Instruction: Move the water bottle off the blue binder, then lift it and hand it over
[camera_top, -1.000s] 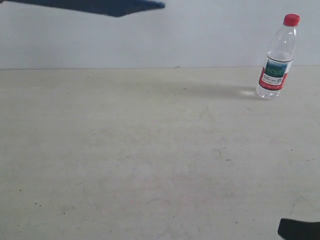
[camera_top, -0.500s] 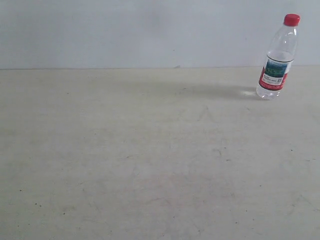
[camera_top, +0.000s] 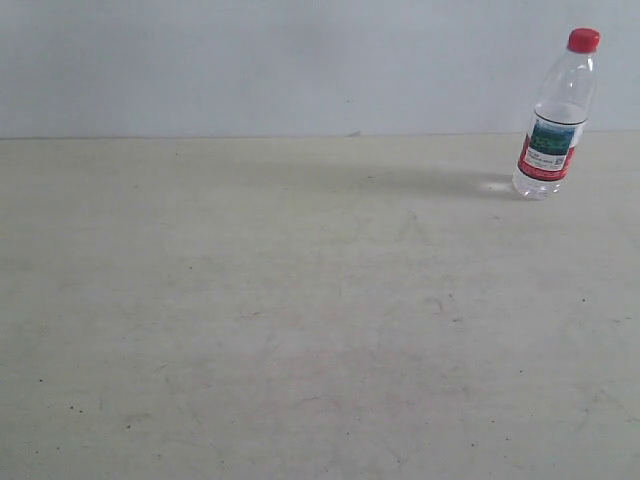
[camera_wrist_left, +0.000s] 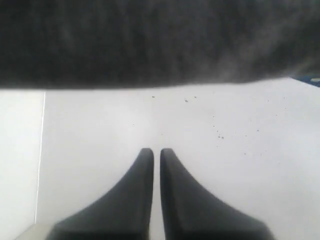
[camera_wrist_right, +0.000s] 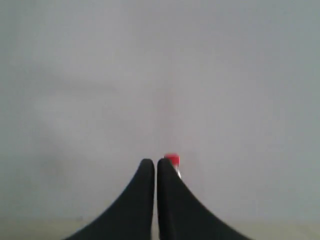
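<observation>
1. The small clear plastic water bottle (camera_top: 553, 120), with a red cap (camera_top: 583, 40) and a green, white and red label, stands upright in the upper right of the exterior frame. It is on the pale beige tabletop (camera_top: 300, 320), near the light wall behind.
2. The left hand (camera_wrist_left: 156, 152) has its two dark fingers almost together, with only a thin gap, and it holds nothing.
3. The right hand (camera_wrist_right: 155, 162) is closed in the same way and is empty. The red cap shows just behind its fingertips.

The left gripper (camera_wrist_left: 152, 151) is holding its dark jaws pressed together, gripping nothing. The right gripper (camera_wrist_right: 155, 161) is likewise holding its jaws together, tips nearly touching, empty.
</observation>
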